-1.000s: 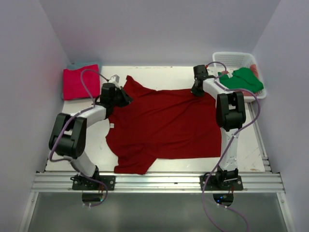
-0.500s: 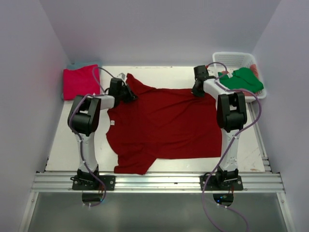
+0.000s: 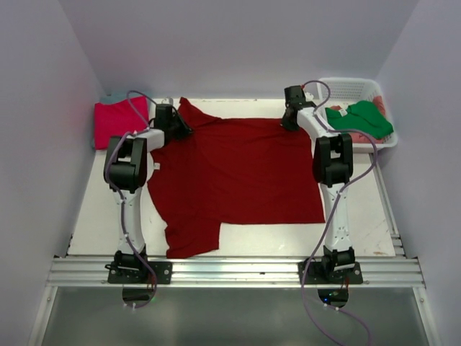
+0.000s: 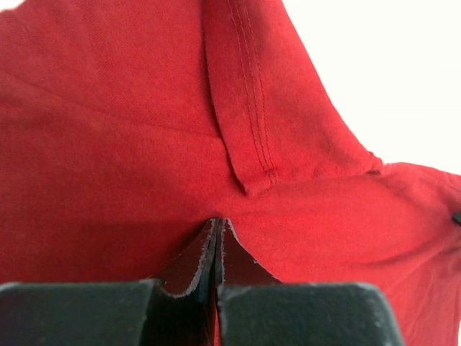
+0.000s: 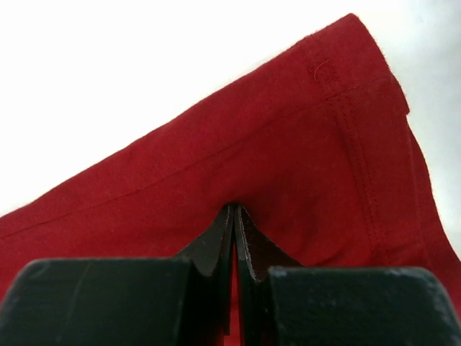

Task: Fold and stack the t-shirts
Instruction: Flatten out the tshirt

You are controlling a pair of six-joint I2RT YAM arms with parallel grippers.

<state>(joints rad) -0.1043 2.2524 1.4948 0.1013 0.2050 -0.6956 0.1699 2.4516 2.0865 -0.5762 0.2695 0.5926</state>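
A dark red t-shirt (image 3: 238,169) lies spread flat across the middle of the table. My left gripper (image 3: 176,128) is shut on its far left shoulder by the sleeve; in the left wrist view the gripper (image 4: 217,222) presses down on the red cloth (image 4: 108,158). My right gripper (image 3: 288,121) is shut on the far right corner; in the right wrist view the gripper (image 5: 234,209) presses on the cloth inside the hem (image 5: 288,144). A folded magenta-pink shirt (image 3: 115,121) lies at the far left on something teal. A green shirt (image 3: 360,119) sits in the basket.
A white lattice basket (image 3: 374,90) stands at the far right corner with a bit of salmon-pink cloth (image 3: 379,107) in it. Grey walls close in the left, right and back. A metal rail (image 3: 230,270) runs along the near edge.
Both grippers have moved toward the back of the table, dragging the dark red shirt with them. The shirt now lies flatter and straighter, its near edge farther from the rail.
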